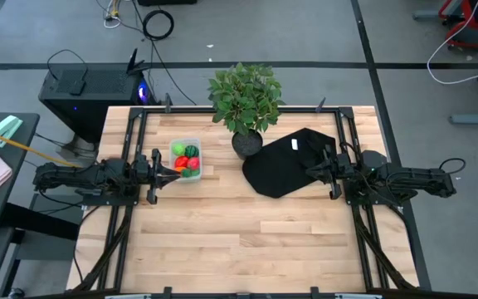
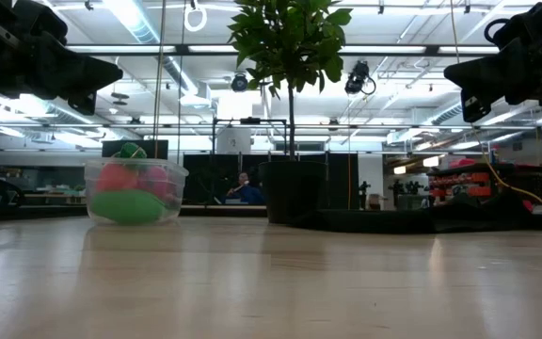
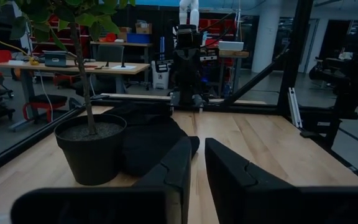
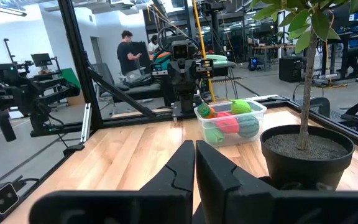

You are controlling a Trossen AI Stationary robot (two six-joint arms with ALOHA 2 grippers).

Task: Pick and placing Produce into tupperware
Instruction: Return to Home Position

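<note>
The tupperware (image 1: pixel 186 159), a clear tub, stands on the wooden table left of centre; it also shows in the low view (image 2: pixel 136 193) and the right wrist view (image 4: pixel 232 121). The produce (image 1: pixel 185 158) lies inside it: a light green piece, a dark green striped ball and red and pink pieces. My left gripper (image 1: pixel 175 172) hangs level just left of the tub, above the table, its fingers (image 3: pixel 199 142) all but closed with only a thin slit and nothing between them. My right gripper (image 1: pixel 312 172) hangs level over the black cloth, shut (image 4: pixel 194 144) and empty.
A leafy potted plant (image 1: pixel 246 104) stands at the far middle of the table, its black pot (image 1: pixel 246 143) between the tub and a black cloth (image 1: pixel 293 162) that lies on the right half. Bare wood (image 1: pixel 239 241) spreads across the near half. A person (image 4: pixel 129 53) is in the room beyond.
</note>
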